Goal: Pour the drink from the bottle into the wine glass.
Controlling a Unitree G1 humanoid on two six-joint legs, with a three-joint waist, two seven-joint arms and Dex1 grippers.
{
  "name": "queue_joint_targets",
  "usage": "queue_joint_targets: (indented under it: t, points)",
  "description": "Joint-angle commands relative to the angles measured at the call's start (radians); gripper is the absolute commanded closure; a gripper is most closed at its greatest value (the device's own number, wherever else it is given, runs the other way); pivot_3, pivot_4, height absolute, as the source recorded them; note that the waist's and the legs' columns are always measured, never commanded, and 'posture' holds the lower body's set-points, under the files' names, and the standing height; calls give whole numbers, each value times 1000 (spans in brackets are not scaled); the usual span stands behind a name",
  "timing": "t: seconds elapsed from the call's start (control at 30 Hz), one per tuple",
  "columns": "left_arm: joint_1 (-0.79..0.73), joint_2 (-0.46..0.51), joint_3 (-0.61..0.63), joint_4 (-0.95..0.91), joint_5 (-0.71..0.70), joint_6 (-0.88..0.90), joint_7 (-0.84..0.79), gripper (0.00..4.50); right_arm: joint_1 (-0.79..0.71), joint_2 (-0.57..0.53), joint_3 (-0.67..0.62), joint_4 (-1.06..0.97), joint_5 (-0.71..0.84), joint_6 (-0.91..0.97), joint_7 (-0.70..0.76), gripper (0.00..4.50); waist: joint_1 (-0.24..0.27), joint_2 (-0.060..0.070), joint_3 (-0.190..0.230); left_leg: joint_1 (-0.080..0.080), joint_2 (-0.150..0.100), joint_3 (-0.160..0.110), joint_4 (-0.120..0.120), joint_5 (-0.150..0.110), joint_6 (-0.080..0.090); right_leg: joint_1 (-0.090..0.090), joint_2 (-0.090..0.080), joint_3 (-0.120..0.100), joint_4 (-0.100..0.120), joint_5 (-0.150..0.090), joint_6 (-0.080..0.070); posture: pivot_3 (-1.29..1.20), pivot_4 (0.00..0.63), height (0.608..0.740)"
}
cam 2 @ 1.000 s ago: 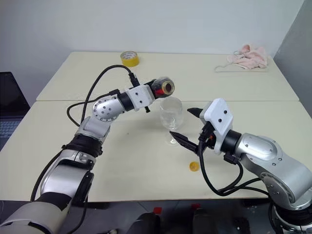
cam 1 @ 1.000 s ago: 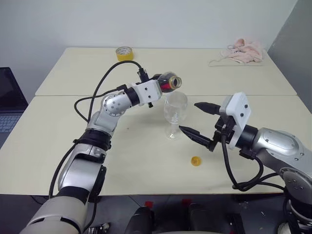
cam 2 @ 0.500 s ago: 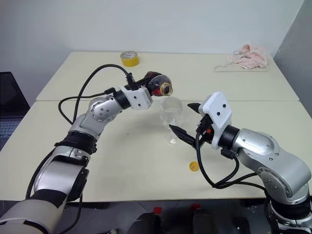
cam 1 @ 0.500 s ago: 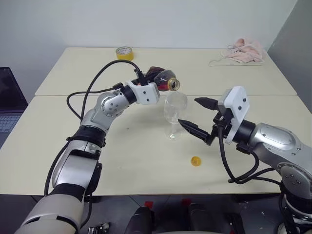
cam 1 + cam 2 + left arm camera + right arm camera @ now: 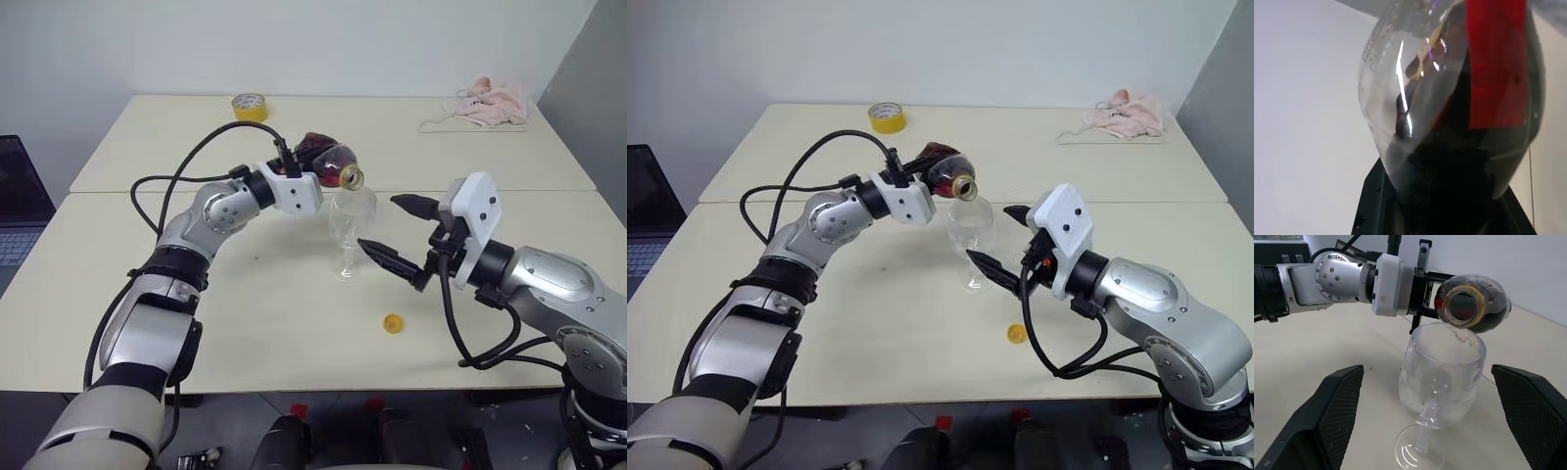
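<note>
Two cream tables (image 5: 490, 333) abut, seam crossing mid-frame. Plain white wall (image 5: 343, 44) behind. Grey panel (image 5: 598, 88) at upper right. Dark laptop (image 5: 15, 211) at left edge.

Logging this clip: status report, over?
Left gripper shut on squat clear plastic bottle, mouth tipped over clear stemmed wine glass. Right gripper open, flanking glass. No drink in glass. Nothing in the way.

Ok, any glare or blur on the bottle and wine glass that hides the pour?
Left wrist view: the bottle sits so close that it looks soft, with a bright streak of glare down its clear side. Right wrist view: crisp; the bottle's open mouth is above the wine glass rim, faint reflections only. Left eye view: even light, soft shadows on the table.
</note>
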Motion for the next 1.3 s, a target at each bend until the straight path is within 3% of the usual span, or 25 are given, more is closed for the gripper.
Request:
queue_joint_targets:
  t: [0.03, 1.3]
  points:
    - [-40, 12, 1, -13, -1, -34, 29, 3761, -3, 0, -8, -32, -9, -35, 7, 0, 0, 0, 0, 0, 0, 0, 0, 0, 0, 0, 0, 0, 0, 0, 0, 0, 150, 740]
    - [-112, 63, -44, 74, 102, -95, 158, 3761, 20, 1, -3, -49, 33, -45, 25, 0, -11, 0, 0, -2, 0, 1, 1, 0, 0, -6, 0, 1, 8, 0, 0, 0, 150, 740]
